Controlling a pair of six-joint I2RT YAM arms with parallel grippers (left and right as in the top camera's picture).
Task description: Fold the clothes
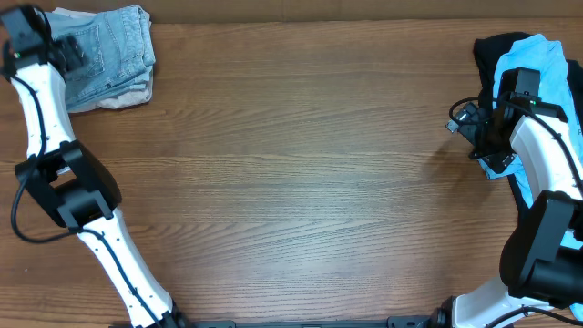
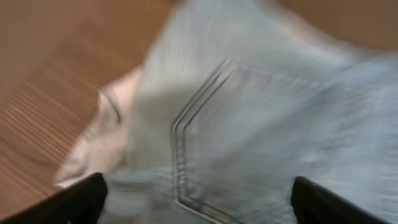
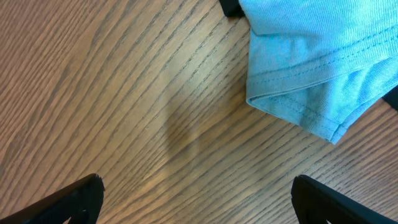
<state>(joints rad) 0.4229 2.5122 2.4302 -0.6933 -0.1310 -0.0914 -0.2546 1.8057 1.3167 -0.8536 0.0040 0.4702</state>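
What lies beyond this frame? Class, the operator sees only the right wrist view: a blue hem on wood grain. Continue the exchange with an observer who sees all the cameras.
Observer: The sky-blue shirt lies at the table's right edge, on top of a black garment.
Operator: Any other clothes?
Observer: Denim shorts sit at the far left corner, with beige cloth showing beneath them.
Operator: Where is the left gripper?
Observer: The left gripper is right over those shorts with its jaws apart. Its view is blurred.
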